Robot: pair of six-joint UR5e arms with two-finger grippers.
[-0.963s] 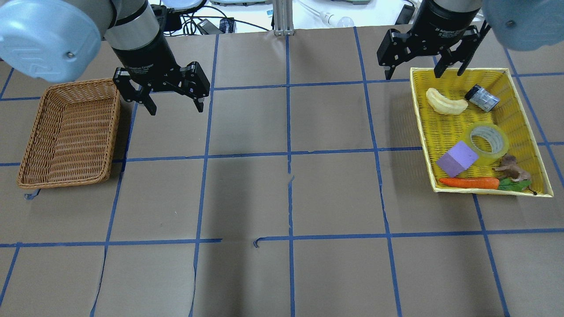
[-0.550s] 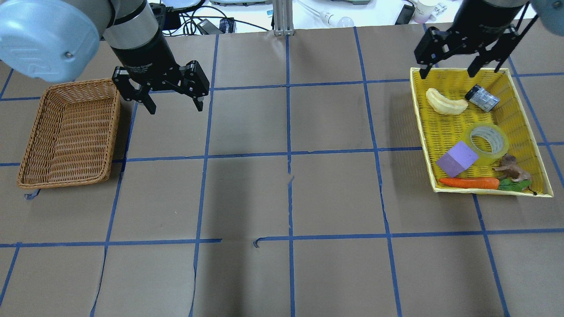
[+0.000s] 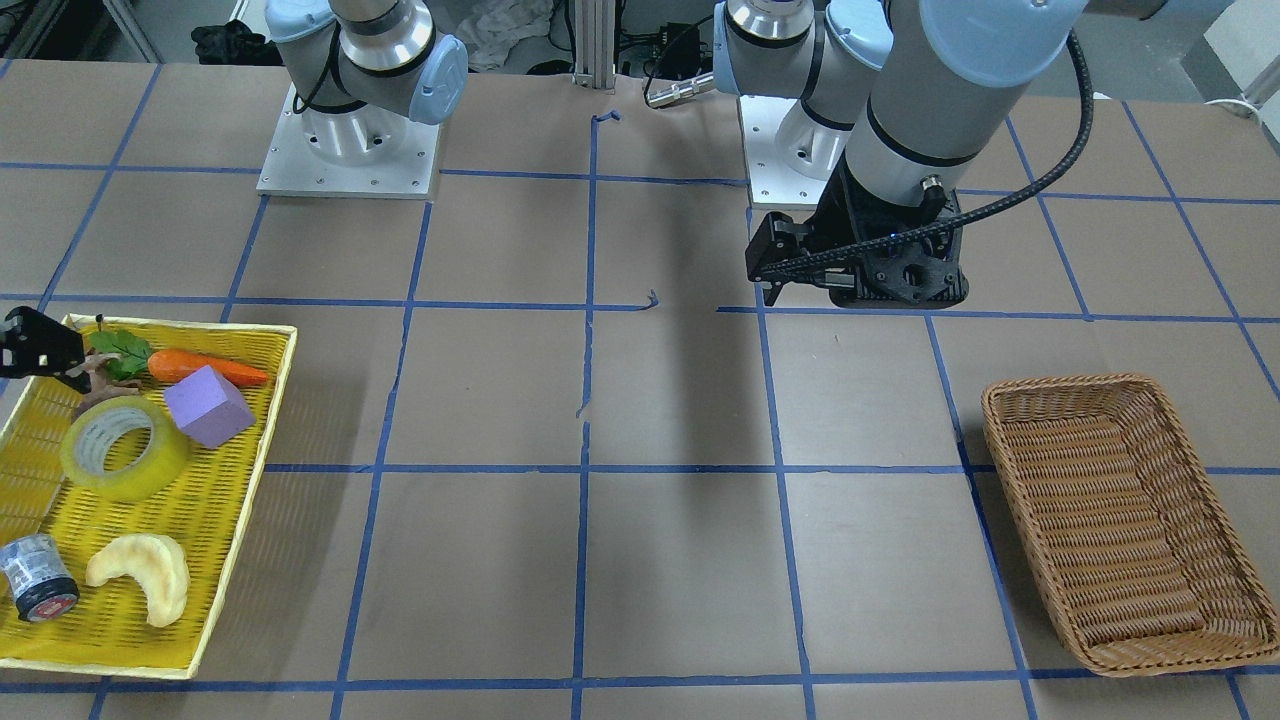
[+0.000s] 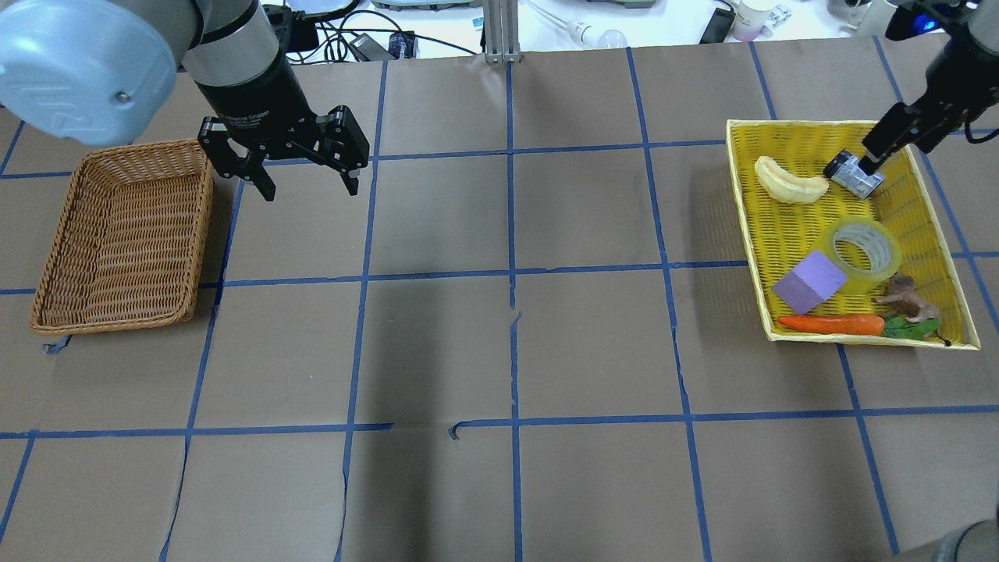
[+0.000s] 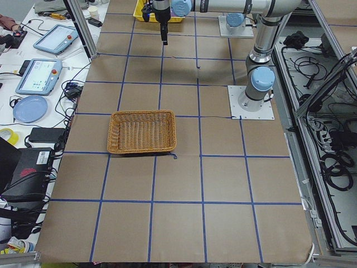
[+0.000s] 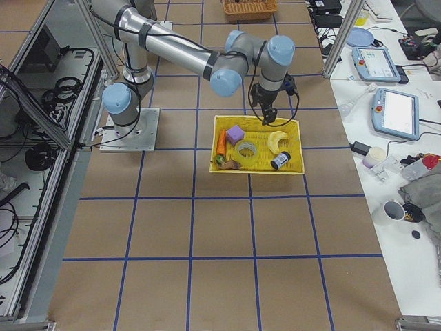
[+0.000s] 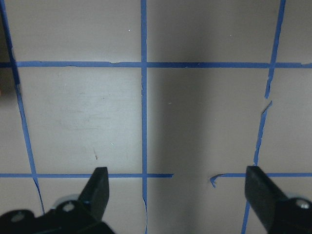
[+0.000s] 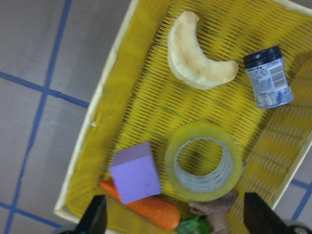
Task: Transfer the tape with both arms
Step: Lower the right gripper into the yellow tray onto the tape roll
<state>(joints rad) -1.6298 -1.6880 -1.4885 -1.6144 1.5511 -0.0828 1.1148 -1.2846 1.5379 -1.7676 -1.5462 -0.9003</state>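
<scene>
Seen from overhead, the yellow tray (image 4: 780, 226) sits at the 3 o'clock side of the bench (image 4: 437, 351) and the wicker basket (image 4: 117, 234) at 9 o'clock. The tape (image 4: 865, 248) lies flat in the tray, hole upward, with a purple block (image 4: 809, 282) just beside it at 8 o'clock, a small can (image 4: 857, 176) at 12 o'clock and a brown toy animal (image 4: 905, 300) at 5 o'clock. The right tool (image 8: 176, 212) hangs above the tray, fingers spread wide and holding nothing, clear of the tape. The left tool (image 4: 311, 191) is spread apart too, empty, over bare bench near the basket, at its 2 o'clock
</scene>
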